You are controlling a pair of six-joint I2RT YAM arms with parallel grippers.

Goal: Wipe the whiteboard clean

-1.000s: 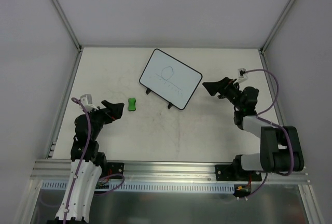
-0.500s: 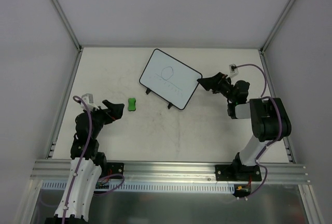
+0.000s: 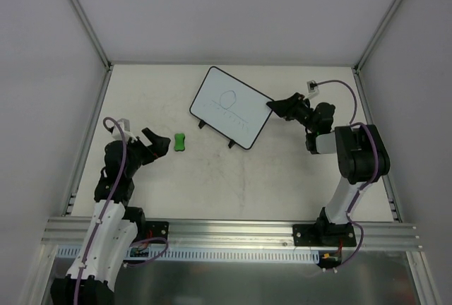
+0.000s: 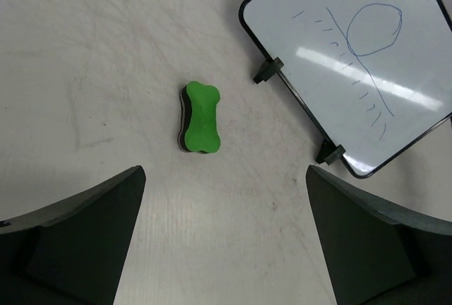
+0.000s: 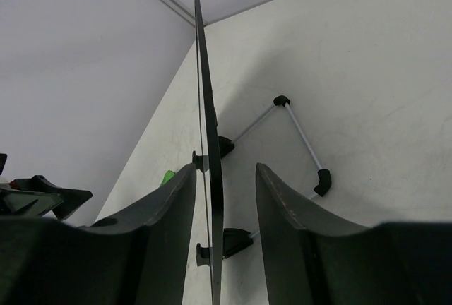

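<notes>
Left tool: jaws spread wide, nothing between them, hanging low over the tabletop. The green eraser lies just ahead at 12 o'clock in the wrist view, untouched, its long axis running roughly along the approach. Judgement: the step in hand is the pick-up. Bring the fingers down either side of the narrow waist and close across the short axis, so the felt face stays downward for wiping.

Right tool: jaws parted, straddling the whiteboard's right-hand edge. The board shows edge-on between the fingers, with a visible gap on one side, so it is not clamped. Judgement: close here to brace the board before any wiping, or it will probably skate.

The whiteboard sits far centre, skewed, at about 1 o'clock from the eraser. A blue oval, a line and tick marks are unerased on it. Its two black feet point toward 7 o'clock, facing the eraser's likely path.

Edges: the far wall is near the board at 12 o'clock and the right wall is close by the right arm. A wire prop lies behind the board. Open room lies at 6 o'clock, on bare tabletop between the arms. Judgement: lift over the feet and wipe inward from the left.
</notes>
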